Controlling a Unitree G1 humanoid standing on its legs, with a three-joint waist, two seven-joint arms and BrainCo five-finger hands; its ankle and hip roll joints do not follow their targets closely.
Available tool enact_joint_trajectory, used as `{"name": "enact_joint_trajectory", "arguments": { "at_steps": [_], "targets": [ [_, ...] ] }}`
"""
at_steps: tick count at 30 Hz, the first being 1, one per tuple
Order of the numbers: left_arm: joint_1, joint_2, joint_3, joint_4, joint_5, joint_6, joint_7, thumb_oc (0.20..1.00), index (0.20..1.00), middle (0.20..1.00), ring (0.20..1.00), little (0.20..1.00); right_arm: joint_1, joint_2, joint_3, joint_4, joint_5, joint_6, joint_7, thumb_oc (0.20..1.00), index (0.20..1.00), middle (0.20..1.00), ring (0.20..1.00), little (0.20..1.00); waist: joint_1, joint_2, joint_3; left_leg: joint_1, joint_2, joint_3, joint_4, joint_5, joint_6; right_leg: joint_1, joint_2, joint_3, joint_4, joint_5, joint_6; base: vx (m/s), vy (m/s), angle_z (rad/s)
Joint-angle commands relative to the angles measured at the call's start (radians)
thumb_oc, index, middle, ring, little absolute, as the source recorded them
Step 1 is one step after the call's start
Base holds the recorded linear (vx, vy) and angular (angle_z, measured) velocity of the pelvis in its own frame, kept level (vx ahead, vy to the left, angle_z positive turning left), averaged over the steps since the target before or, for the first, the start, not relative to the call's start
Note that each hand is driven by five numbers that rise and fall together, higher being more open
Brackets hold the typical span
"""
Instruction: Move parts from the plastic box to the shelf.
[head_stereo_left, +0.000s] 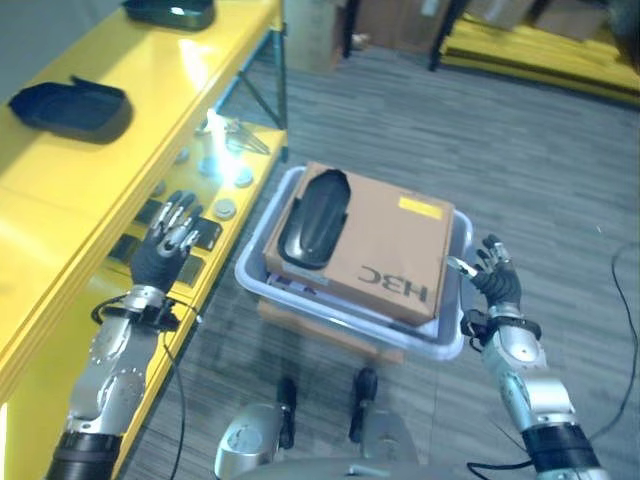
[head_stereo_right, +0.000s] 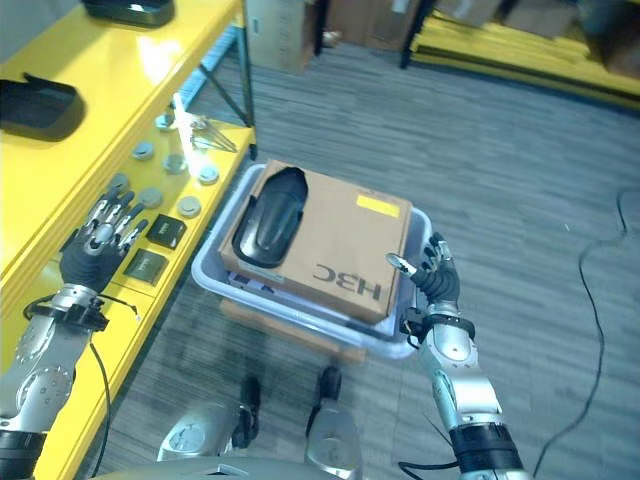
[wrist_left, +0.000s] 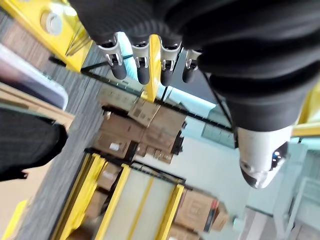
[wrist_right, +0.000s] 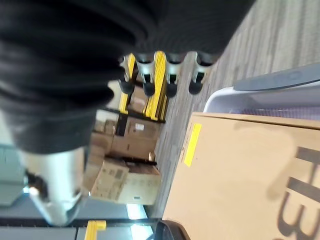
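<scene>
A pale grey plastic box (head_stereo_left: 332, 313) stands on the floor beside the yellow shelf (head_stereo_left: 60, 190). In it lies a brown cardboard box (head_stereo_left: 395, 250), and on that rests a black moulded part (head_stereo_left: 314, 216). Two more black parts (head_stereo_left: 72, 105) (head_stereo_left: 172, 10) sit on the shelf's top level. My left hand (head_stereo_left: 166, 245) is raised in front of the shelf's lower level, open, holding nothing. Just off the plastic box's right rim my right hand (head_stereo_left: 495, 276) is open with spread fingers and empty. The right wrist view looks past straight fingers (wrist_right: 170, 75) onto the cardboard box (wrist_right: 240, 165).
The shelf's lower level carries small round discs (head_stereo_left: 224, 209), flat black squares (head_stereo_left: 205, 233) and shiny metal pieces (head_stereo_left: 232, 135). The plastic box rests on a low brown stand (head_stereo_left: 330, 338). Grey carpet extends to the right; cardboard cartons (head_stereo_left: 400, 20) and yellow racking (head_stereo_left: 540, 45) stand at the far end.
</scene>
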Motion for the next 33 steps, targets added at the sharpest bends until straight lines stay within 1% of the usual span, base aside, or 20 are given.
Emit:
{"name": "enact_joint_trajectory", "arguments": {
  "at_steps": [1,2,5,6,8,10,11,14,19,21,26,31,33],
  "targets": [
    [-0.084,0.036,-0.021,-0.046,-0.018,-0.081,-0.001,1.0,1.0,1.0,1.0,1.0,-0.214,-0.099,0.009,0.032,-0.036,-0.058,-0.176,1.0,1.0,1.0,1.0,1.0,0.034,0.011,-0.002,-0.116,0.089,-0.072,0.039,0.037,-0.088,0.041,0.018,-0.059,-0.027,0.043,0.041,-0.11,-0.068,0.55],
    [-0.09,0.04,-0.017,-0.047,-0.031,-0.073,-0.003,1.0,1.0,1.0,1.0,1.0,-0.249,-0.108,0.015,0.071,-0.072,-0.056,-0.205,1.0,1.0,1.0,1.0,1.0,0.046,0.017,0.003,-0.124,0.087,-0.084,0.037,0.041,-0.09,0.041,0.017,-0.072,-0.026,0.039,0.039,-0.05,-0.025,0.63],
    [-0.095,0.047,-0.018,-0.036,-0.049,-0.071,-0.03,1.0,1.0,1.0,1.0,1.0,-0.33,-0.122,0.045,0.173,-0.064,-0.055,-0.252,1.0,1.0,1.0,1.0,1.0,0.072,0.032,0.012,-0.139,0.081,-0.102,0.032,0.048,-0.089,0.034,0.007,-0.103,-0.019,0.036,0.038,-0.02,0.029,0.28],
    [-0.1,0.052,-0.021,-0.035,-0.04,-0.072,-0.04,1.0,1.0,1.0,1.0,1.0,-0.373,-0.122,0.068,0.237,-0.042,-0.08,-0.267,1.0,1.0,1.0,1.0,1.0,0.088,0.041,0.015,-0.15,0.076,-0.113,0.028,0.052,-0.09,0.028,0.0,-0.117,-0.017,0.037,0.039,-0.02,0.079,0.25],
    [-0.099,0.059,-0.025,-0.035,-0.054,-0.068,-0.054,1.0,1.0,1.0,1.0,1.0,-0.402,-0.117,0.079,0.286,-0.039,-0.091,-0.273,1.0,1.0,1.0,1.0,1.0,0.101,0.051,0.017,-0.159,0.067,-0.122,0.027,0.054,-0.089,0.024,-0.009,-0.129,-0.015,0.039,0.043,-0.01,0.075,0.26],
    [-0.106,0.068,-0.039,-0.028,-0.067,-0.078,-0.051,1.0,1.0,1.0,1.0,1.0,-0.458,-0.115,0.096,0.358,-0.011,-0.115,-0.28,1.0,1.0,1.0,1.0,1.0,0.121,0.068,0.026,-0.178,0.051,-0.134,0.028,0.056,-0.083,0.01,-0.024,-0.143,-0.005,0.039,0.047,-0.05,0.101,0.27],
    [-0.109,0.069,-0.041,-0.025,-0.07,-0.08,-0.051,1.0,1.0,1.0,1.0,1.0,-0.469,-0.113,0.102,0.371,-0.007,-0.121,-0.283,1.0,1.0,1.0,1.0,1.0,0.123,0.07,0.028,-0.182,0.048,-0.135,0.029,0.056,-0.082,0.007,-0.027,-0.145,-0.003,0.038,0.048,-0.06,0.108,0.22],
    [-0.134,0.068,-0.066,-0.005,-0.081,-0.091,-0.047,1.0,1.0,1.0,1.0,1.0,-0.548,-0.082,0.137,0.446,0.04,-0.137,-0.312,1.0,1.0,1.0,1.0,1.0,0.145,0.085,0.043,-0.202,0.03,-0.144,0.035,0.055,-0.077,-0.002,-0.042,-0.159,0.006,0.036,0.05,-0.04,0.073,0.13],
    [-0.161,0.06,-0.106,0.019,-0.067,-0.112,-0.048,1.0,1.0,1.0,1.0,1.0,-0.641,-0.018,0.199,0.534,0.065,-0.159,-0.319,1.0,1.0,1.0,1.0,1.0,0.181,0.108,0.06,-0.206,0.009,-0.161,0.031,0.055,-0.071,0.012,-0.057,-0.181,-0.004,0.036,0.051,-0.01,0.069,0.22],
    [-0.163,0.056,-0.111,0.026,-0.073,-0.118,-0.046,1.0,1.0,1.0,1.0,1.0,-0.653,0.009,0.219,0.536,0.071,-0.16,-0.319,1.0,1.0,1.0,1.0,1.0,0.189,0.111,0.064,-0.2,0.005,-0.165,0.025,0.056,-0.071,0.023,-0.059,-0.188,-0.013,0.035,0.051,0.02,0.046,0.24],
    [-0.148,0.043,-0.112,0.027,-0.072,-0.114,-0.057,1.0,1.0,1.0,1.0,1.0,-0.648,0.057,0.257,0.514,0.025,-0.103,-0.357,1.0,1.0,1.0,1.0,1.0,0.203,0.113,0.064,-0.186,0.005,-0.169,0.01,0.058,-0.074,0.049,-0.06,-0.199,-0.031,0.034,0.051,0.02,0.027,0.15],
    [-0.131,0.023,-0.114,0.025,-0.065,-0.115,-0.068,1.0,1.0,1.0,1.0,1.0,-0.6,0.07,0.271,0.484,-0.009,-0.085,-0.374,1.0,1.0,1.0,1.0,1.0,0.198,0.112,0.069,-0.174,0.008,-0.164,-0.002,0.06,-0.076,0.063,-0.057,-0.2,-0.042,0.036,0.05,0.0,0.002,0.01],
    [-0.115,0.019,-0.113,0.016,-0.076,-0.117,-0.07,1.0,1.0,1.0,1.0,1.0,-0.562,0.06,0.268,0.462,-0.036,-0.083,-0.383,1.0,1.0,1.0,1.0,1.0,0.19,0.109,0.071,-0.168,0.009,-0.162,-0.011,0.065,-0.075,0.066,-0.056,-0.199,-0.05,0.041,0.051,0.0,0.0,0.0]
  ]
}}
